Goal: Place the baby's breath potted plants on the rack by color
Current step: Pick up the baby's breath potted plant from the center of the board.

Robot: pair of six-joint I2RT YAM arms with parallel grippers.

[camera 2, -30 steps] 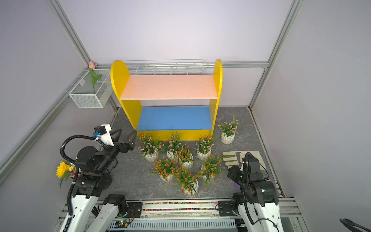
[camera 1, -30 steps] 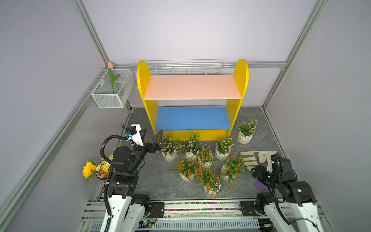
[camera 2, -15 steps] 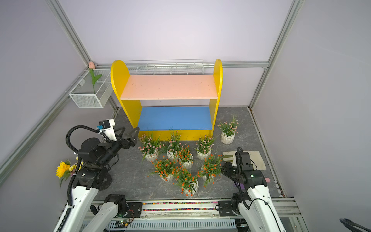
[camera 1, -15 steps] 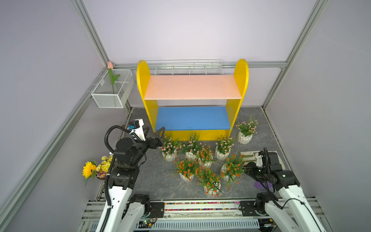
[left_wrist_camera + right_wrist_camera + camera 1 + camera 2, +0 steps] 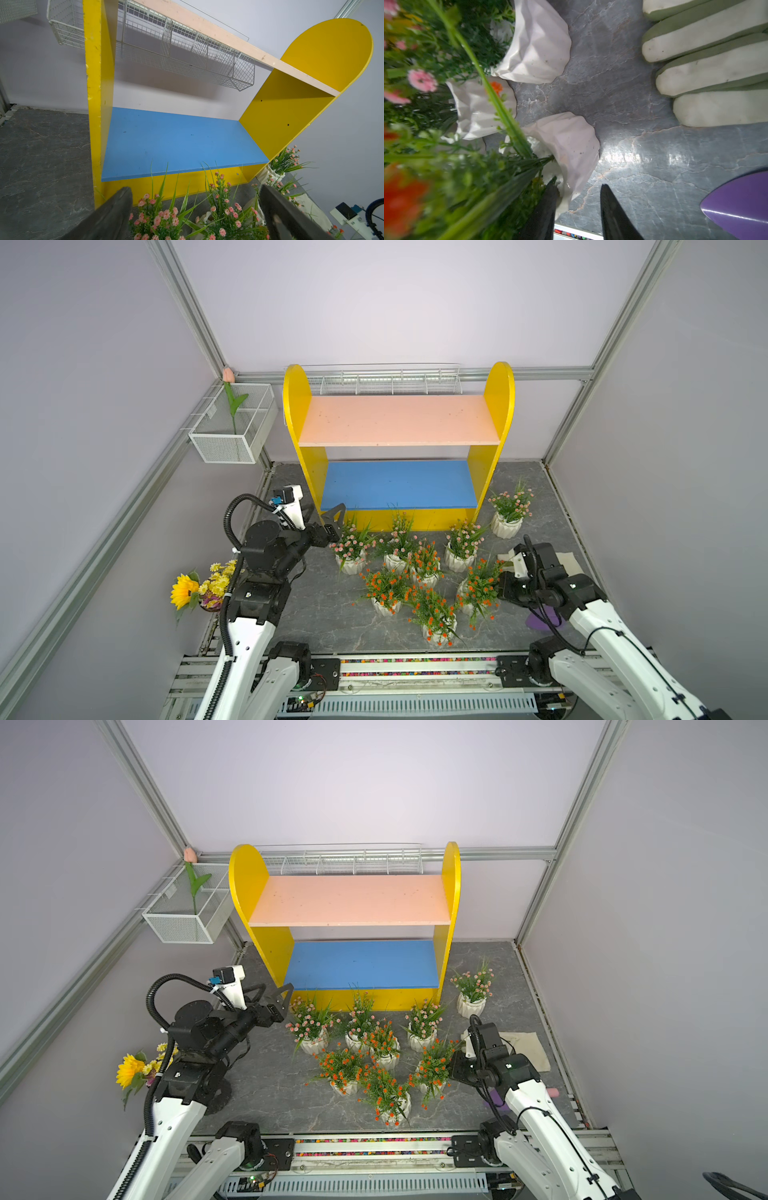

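The rack [image 5: 297, 406] stands at the back, its peach upper board [image 5: 399, 423] and blue lower board [image 5: 399, 485] bare. Several baby's breath potted plants stand on the floor before it, pink ones [image 5: 352, 543] [image 5: 509, 506] behind, orange ones [image 5: 384, 587] [image 5: 434, 612] in front. My left gripper [image 5: 195, 188] is open, hovering just over the leftmost pink plant [image 5: 158, 216]. My right gripper [image 5: 577, 186] is open at the rightmost orange plant [image 5: 478, 587]. One finger [image 5: 548, 203] sits at the white pot's rim [image 5: 571, 149]; the other stands clear over the floor.
A white mesh basket [image 5: 232, 435] with a pink tulip hangs on the left wall. A sunflower bouquet [image 5: 195, 585] stands beside the left arm. A gardening glove [image 5: 706, 72] and a purple object [image 5: 741, 199] lie by the right arm. A wire basket [image 5: 390, 381] runs behind the rack.
The right arm swung left and down into the rightmost orange plant, and its jaws narrowed. The left arm reached right toward the leftmost pink plant, still open.
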